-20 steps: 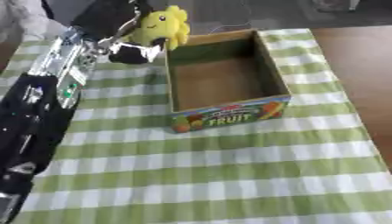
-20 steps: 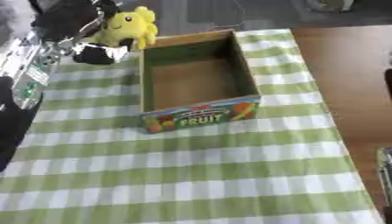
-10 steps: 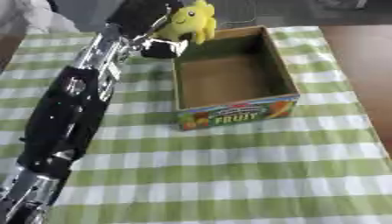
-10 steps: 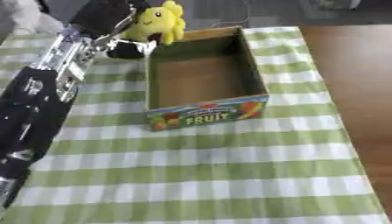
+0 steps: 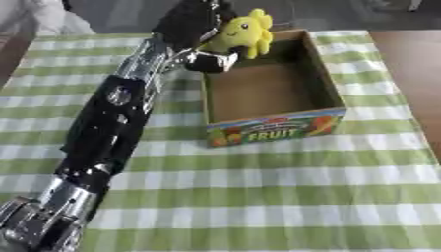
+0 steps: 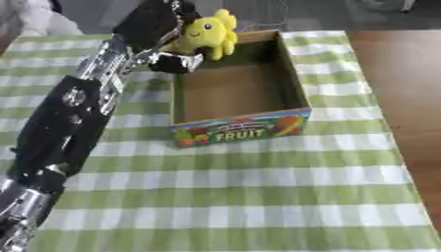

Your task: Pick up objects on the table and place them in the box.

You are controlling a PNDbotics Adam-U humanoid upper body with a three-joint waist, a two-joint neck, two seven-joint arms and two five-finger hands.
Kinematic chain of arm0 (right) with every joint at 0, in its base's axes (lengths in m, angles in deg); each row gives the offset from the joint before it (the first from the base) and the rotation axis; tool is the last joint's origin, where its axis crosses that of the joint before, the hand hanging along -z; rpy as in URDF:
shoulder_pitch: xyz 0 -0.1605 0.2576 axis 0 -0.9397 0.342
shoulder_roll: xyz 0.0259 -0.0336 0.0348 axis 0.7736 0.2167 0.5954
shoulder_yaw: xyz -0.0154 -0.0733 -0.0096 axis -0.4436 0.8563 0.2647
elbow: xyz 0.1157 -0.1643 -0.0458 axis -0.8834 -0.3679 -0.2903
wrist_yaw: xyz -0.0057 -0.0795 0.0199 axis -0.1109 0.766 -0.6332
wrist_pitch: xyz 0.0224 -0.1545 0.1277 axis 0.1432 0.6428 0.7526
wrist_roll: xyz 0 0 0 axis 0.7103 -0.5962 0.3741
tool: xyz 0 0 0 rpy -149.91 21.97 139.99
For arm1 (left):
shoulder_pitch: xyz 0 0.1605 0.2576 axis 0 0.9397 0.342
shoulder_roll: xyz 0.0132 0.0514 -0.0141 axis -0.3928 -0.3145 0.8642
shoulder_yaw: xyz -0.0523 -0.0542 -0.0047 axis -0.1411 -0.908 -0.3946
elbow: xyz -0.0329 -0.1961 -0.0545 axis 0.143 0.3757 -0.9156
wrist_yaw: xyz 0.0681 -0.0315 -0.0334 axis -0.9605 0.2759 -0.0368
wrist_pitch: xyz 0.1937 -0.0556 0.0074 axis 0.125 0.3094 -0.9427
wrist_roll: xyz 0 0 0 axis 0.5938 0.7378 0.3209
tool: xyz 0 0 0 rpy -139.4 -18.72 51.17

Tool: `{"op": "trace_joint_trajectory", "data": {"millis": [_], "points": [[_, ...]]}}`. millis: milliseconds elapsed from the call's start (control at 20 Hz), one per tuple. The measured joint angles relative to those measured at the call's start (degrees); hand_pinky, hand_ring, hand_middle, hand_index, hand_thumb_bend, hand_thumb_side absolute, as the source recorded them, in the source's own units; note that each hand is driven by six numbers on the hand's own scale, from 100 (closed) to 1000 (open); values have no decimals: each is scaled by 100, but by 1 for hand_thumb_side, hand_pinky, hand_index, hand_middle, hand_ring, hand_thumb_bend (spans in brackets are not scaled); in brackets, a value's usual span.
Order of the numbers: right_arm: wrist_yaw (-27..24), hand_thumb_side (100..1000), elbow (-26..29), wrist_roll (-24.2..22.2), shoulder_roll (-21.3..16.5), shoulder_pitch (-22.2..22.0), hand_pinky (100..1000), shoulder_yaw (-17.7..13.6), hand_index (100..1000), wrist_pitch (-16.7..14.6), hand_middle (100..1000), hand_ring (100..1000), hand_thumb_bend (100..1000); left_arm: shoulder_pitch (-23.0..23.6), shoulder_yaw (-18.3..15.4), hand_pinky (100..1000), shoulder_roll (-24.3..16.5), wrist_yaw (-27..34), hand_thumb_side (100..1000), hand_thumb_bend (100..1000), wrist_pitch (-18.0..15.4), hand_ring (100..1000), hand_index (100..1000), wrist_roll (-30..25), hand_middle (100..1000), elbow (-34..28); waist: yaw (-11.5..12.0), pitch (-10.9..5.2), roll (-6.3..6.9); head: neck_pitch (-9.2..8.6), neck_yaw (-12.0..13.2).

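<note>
My left hand is curled round the yellow plush toy, holding it over the far left corner of the fruit box on the checked counter; box looks empty inside, so release remains, I judge.

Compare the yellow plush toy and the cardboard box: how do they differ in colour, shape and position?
The yellow plush toy is bright yellow and rounded; the cardboard box is brown, rectangular and open-topped, with a FRUIT label in front. The toy is held by the left hand over the box's far left corner; the box rests on the checked tablecloth. The box holds nothing.
</note>
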Motion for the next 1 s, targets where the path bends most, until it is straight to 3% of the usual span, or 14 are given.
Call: {"op": "trace_joint_trajectory", "data": {"millis": [450,750,850,1000], "points": [[-22,549,0,-10,15,14,804,3,831,8,552,879,100,-1,263,736,64,-641,632,100,-740,746,832,515,569,354,-27,5,-2,-30,3],[-34,548,0,-9,18,17,805,3,831,7,551,879,100,7,120,752,110,-1047,735,104,-1241,762,929,412,613,648,-38,5,-5,-33,-8],[-35,548,0,-9,25,17,805,3,831,7,551,879,100,10,38,767,110,-1148,784,194,-1345,781,952,393,635,689,-22,5,-6,-33,-23],[-36,548,0,-9,40,17,805,3,831,7,552,879,100,13,-22,780,110,-1311,799,242,-1368,808,972,390,680,706,-20,5,-6,-34,-31]]}}
